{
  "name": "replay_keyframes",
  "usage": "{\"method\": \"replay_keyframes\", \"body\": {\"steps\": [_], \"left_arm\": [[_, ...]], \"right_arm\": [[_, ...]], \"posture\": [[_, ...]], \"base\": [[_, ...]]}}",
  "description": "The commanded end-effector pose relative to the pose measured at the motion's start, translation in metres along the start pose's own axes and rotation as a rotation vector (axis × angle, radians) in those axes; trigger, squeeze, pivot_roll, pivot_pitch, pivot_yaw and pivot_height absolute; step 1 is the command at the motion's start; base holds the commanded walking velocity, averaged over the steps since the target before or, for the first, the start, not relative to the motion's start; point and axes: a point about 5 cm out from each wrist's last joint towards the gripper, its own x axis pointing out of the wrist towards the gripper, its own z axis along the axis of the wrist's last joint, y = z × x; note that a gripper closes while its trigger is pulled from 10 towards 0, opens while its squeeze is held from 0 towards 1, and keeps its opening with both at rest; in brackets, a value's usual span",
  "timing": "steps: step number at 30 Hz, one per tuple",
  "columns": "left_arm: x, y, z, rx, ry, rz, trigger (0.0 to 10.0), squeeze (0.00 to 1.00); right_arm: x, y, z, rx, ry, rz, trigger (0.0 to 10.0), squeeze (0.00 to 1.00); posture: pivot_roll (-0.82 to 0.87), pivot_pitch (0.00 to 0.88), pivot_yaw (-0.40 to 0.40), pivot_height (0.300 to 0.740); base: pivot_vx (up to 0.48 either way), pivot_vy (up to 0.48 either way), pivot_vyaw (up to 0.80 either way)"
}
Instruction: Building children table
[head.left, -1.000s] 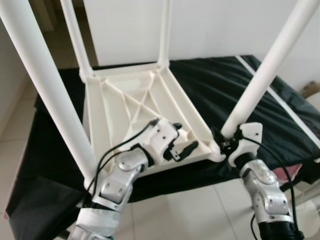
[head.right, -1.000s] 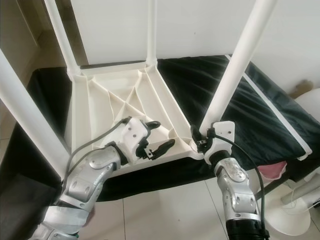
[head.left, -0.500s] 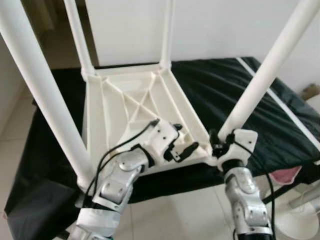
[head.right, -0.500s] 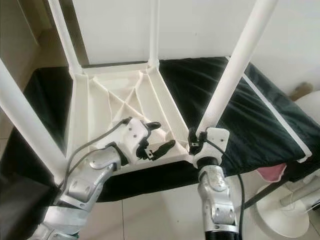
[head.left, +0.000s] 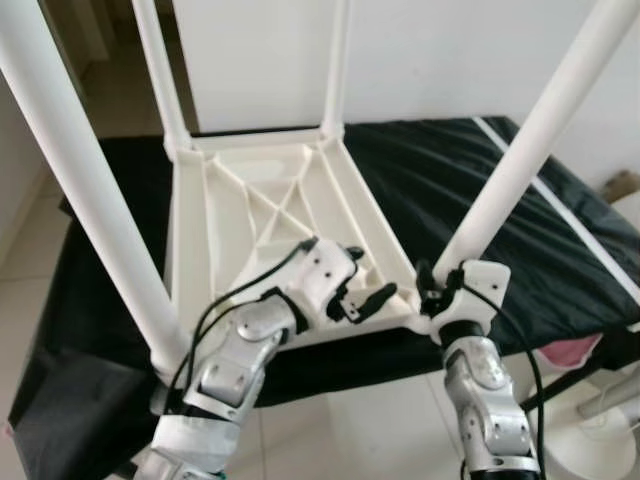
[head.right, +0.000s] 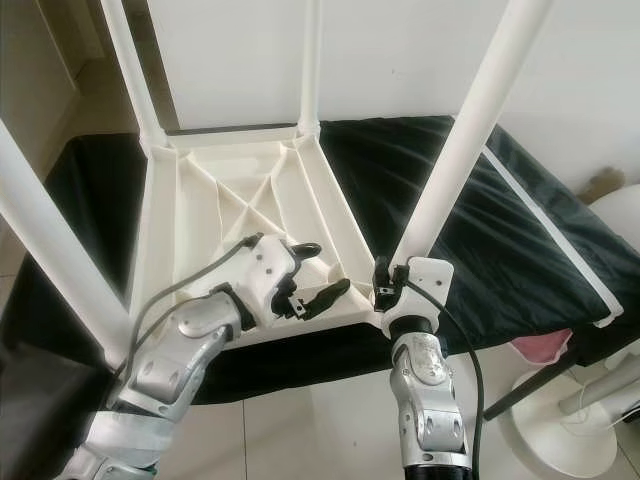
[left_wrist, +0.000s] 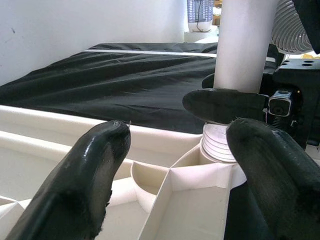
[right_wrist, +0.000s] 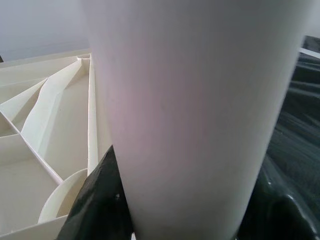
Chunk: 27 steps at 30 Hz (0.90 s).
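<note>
The white children's table (head.left: 260, 200) lies upside down on a black-covered surface, its four round legs pointing up. My right gripper (head.left: 440, 290) is shut on the base of the near right leg (head.left: 520, 160), where it meets the table's corner. In the right wrist view that leg (right_wrist: 190, 100) stands between the black fingers (right_wrist: 100, 200). Just left of that corner, my left gripper (head.left: 362, 280) hovers open over the ribbed underside. The left wrist view looks past its fingertips (left_wrist: 100, 150) to the leg's socket (left_wrist: 220, 145).
The black cloth (head.left: 450, 170) spreads to the right of the table and drops off at the front edge. A white fan base (head.right: 570, 430) and a pink object (head.right: 540, 350) sit on the tiled floor at right. A white wall stands behind.
My right forearm has swung left and now stands almost straight under its wrist, with the gripper still on the leg's base. The left gripper has stayed in place.
</note>
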Motion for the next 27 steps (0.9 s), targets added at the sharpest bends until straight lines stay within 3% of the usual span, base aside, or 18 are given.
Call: {"method": "replay_keyframes", "body": {"steps": [1,2,9,10,17,20,27], "left_arm": [[0.001,0.0,0.003,0.006,-0.002,-0.005,10.0,0.0],[0.001,0.0,0.003,0.007,-0.001,-0.005,10.0,0.0],[0.002,0.0,0.003,0.005,0.0,-0.005,10.0,0.0],[0.002,0.0,0.004,0.005,-0.001,-0.006,10.0,0.0],[0.002,0.001,0.004,0.007,0.0,-0.007,10.0,0.0],[0.001,0.001,0.004,0.01,0.001,-0.012,10.0,0.0],[0.001,-0.001,0.004,0.019,0.005,-0.028,10.0,0.0]], "right_arm": [[-0.004,-0.007,-0.008,0.067,0.044,-0.073,10.0,0.0],[-0.004,-0.008,-0.007,0.078,0.039,-0.073,10.0,1.0],[-0.005,-0.012,-0.004,0.099,0.03,-0.065,10.0,0.96],[-0.005,-0.013,-0.004,0.096,0.028,-0.053,10.0,0.0],[-0.005,-0.018,-0.002,0.074,0.036,0.036,10.0,0.0],[-0.002,-0.024,0.001,-0.002,0.049,0.195,10.0,0.0],[0.005,-0.033,0.005,-0.086,0.081,0.354,10.0,0.0]], "posture": [[-0.04,0.042,-0.043,0.74],[-0.04,0.043,-0.043,0.74],[-0.04,0.047,-0.042,0.74],[-0.04,0.047,-0.04,0.74],[-0.04,0.046,-0.039,0.74],[-0.04,0.046,-0.037,0.74],[-0.04,0.045,-0.033,0.74]], "base": [[0.0,0.0,0.0],[0.0,0.0,0.0],[0.0,0.0,0.0],[0.0,0.0,0.0],[0.0,0.0,0.0],[0.0,0.0,0.0],[0.0,0.0,0.0]]}}
